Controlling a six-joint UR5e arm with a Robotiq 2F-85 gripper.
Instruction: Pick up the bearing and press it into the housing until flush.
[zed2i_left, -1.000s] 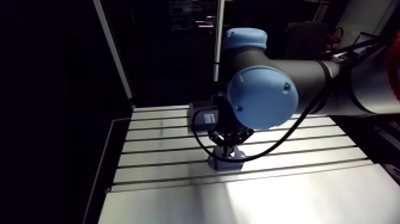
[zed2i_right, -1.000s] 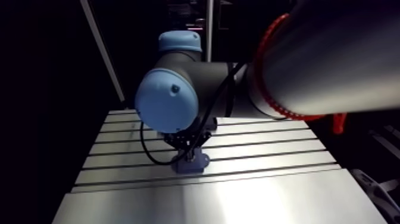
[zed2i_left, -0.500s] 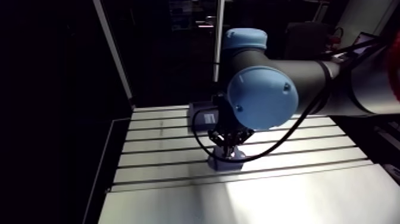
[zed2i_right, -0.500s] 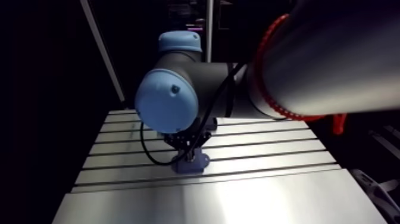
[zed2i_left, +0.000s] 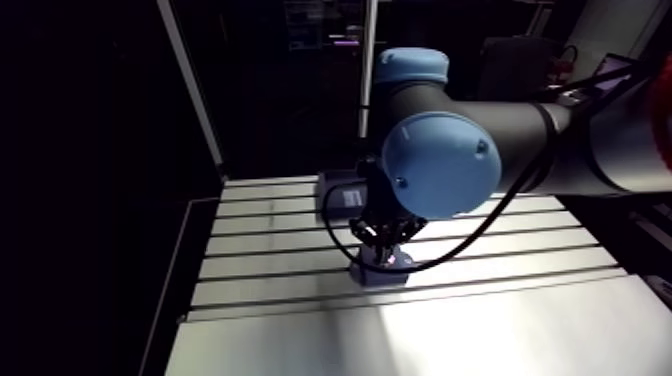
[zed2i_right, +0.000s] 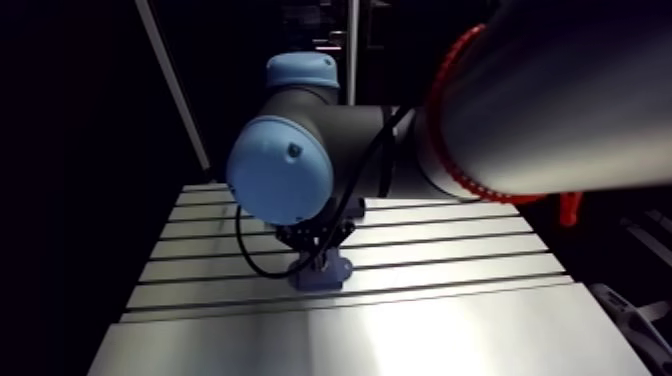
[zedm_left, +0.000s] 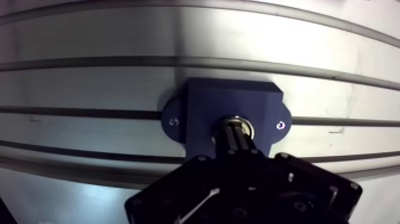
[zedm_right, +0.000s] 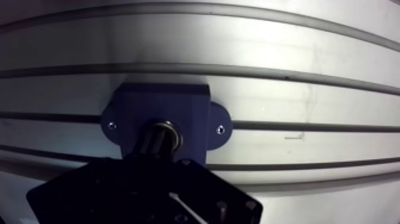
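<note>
Wrist view: claw (zedm_left: 233, 133) fingers together, tips down on bearing (zedm_left: 247, 127) in blue housing (zedm_left: 232, 98).

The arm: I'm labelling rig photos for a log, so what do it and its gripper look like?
The arm is a thick, dark-grey tube with rounded light-blue joint caps, each with a small dark dot on its face. The gripper is black, with a broad angular body dotted with small screw heads.

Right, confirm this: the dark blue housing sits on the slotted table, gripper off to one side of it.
Wrong on the gripper: the wrist view shows it right over the middle hole of the housing, which does sit on the slotted table.
</note>
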